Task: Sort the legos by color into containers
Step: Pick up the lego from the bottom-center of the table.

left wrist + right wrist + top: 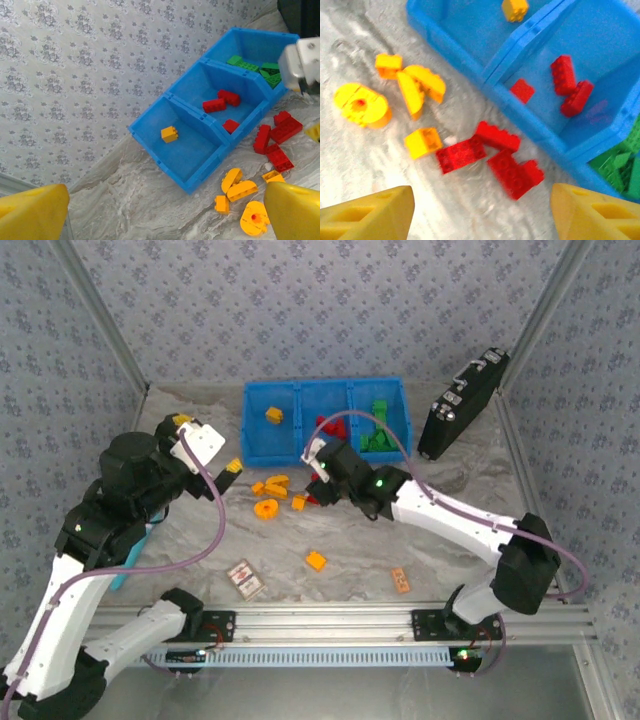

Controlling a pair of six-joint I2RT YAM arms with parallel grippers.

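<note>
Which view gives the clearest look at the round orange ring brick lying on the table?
The right wrist view: the orange ring lies close and whole, with its centre hole plain to see. The left wrist view catches it low at the frame's bottom edge. The top external view shows it whole but small.

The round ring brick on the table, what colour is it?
The round ring is orange-yellow, and the right wrist view shows it best.
</note>
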